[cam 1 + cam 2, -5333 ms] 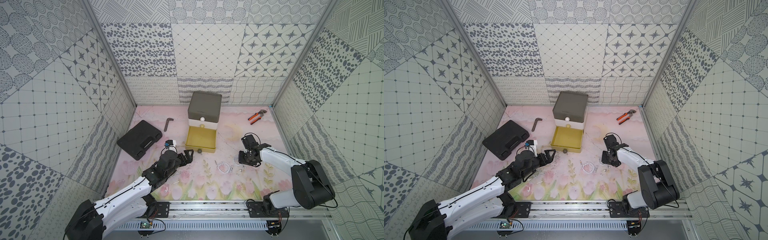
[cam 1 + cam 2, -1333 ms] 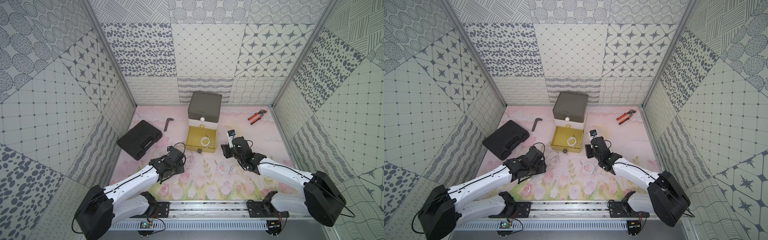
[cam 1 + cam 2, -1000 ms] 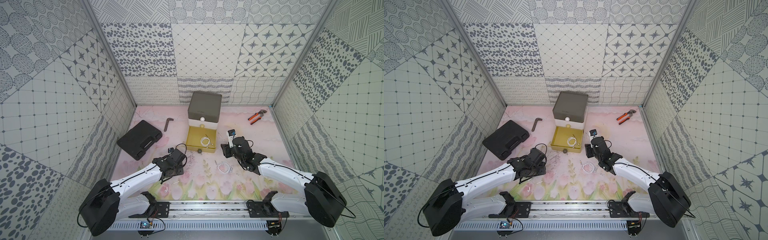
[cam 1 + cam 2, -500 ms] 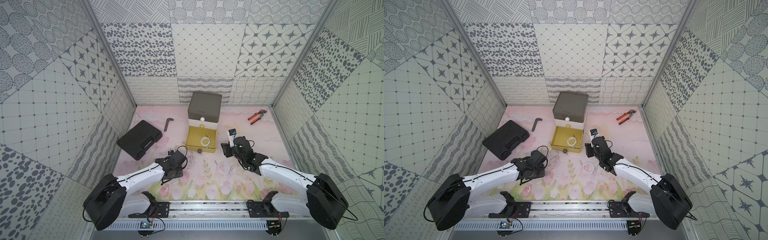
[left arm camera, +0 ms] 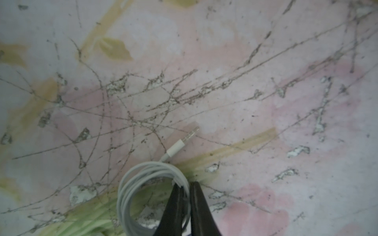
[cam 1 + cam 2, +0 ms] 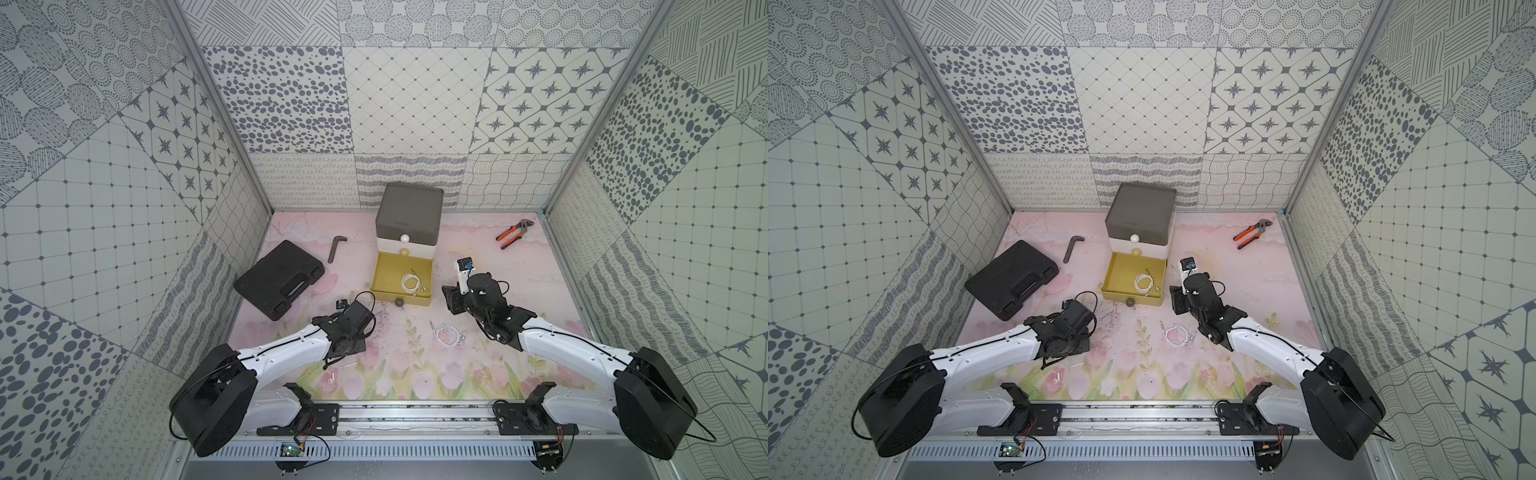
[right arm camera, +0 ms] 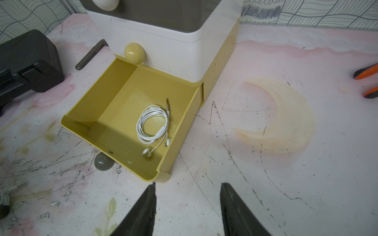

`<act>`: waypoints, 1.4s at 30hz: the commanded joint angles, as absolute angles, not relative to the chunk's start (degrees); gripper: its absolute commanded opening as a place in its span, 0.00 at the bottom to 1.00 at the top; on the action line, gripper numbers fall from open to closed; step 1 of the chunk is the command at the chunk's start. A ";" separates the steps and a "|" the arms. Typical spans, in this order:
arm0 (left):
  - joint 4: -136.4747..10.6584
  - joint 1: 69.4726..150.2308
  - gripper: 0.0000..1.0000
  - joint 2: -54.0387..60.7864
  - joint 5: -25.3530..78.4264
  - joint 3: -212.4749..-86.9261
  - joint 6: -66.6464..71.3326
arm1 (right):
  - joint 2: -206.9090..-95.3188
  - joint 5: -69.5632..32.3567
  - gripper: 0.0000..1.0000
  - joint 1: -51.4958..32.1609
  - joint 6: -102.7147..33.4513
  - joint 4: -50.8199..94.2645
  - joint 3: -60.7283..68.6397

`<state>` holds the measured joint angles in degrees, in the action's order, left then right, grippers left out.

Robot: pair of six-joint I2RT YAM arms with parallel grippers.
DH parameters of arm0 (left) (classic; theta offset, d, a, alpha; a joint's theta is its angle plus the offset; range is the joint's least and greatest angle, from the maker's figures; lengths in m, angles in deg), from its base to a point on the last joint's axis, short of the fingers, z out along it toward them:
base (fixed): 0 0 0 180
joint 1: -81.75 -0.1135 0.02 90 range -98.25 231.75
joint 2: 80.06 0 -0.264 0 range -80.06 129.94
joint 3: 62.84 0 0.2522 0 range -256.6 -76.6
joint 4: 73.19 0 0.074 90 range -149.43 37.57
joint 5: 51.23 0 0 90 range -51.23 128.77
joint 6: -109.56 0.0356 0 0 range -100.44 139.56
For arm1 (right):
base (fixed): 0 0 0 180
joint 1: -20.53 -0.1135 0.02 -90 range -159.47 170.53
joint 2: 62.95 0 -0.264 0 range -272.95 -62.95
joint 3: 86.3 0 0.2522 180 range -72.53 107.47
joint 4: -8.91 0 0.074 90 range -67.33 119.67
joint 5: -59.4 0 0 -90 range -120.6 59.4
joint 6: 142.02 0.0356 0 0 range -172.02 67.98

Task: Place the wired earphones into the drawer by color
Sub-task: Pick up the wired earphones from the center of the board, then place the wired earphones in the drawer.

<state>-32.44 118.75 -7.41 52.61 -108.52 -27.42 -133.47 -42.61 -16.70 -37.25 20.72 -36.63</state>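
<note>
The drawer [image 6: 409, 224] stands at the back middle, its yellow bottom tier [image 7: 98, 96] pulled out. One coil of white wired earphones [image 7: 152, 122] lies inside it. A second white coil [image 6: 446, 334] lies loose on the mat in front. My left gripper [image 5: 185, 185] is shut on a third white coil [image 5: 131, 183] near the front left of the mat, its jack plug [image 5: 184, 141] lying flat. An earbud [image 6: 331, 379] trails toward the rail. My right gripper [image 7: 187, 188] is open and empty, just off the open tier's front right corner.
A black case [image 6: 278, 284] lies at the left, a grey hex key [image 6: 336, 247] behind it. Orange-handled pliers [image 6: 513, 233] lie at the back right. The open tier's grey ball knob [image 6: 399, 302] sticks out at its front. Patterned walls close in three sides.
My left gripper has dropped toward the front of the mat and its jaws have closed on the white coil. The right arm has put a white coil in the open tier and moved just beside it, jaws now open.
</note>
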 commanded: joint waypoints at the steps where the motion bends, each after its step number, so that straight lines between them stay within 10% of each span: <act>1: -33.22 118.75 0.06 -7.52 49.79 -107.66 -28.14 | -131.96 -42.59 0.54 -16.47 -37.31 18.07 -37.29; 18: -37.88 118.74 0.00 -18.73 47.27 -114.73 -25.54 | -130.73 -43.61 0.54 -16.38 -37.29 17.39 -38.08; 42: -63.12 118.47 0.00 4.24 45.33 -138.85 -14.87 | -126.16 -44.50 0.55 -15.66 -36.87 17.16 -39.83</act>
<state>-52.97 118.75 1.02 44.92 -136.60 -19.29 -127.70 -43.84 -15.98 -37.21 19.43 -38.97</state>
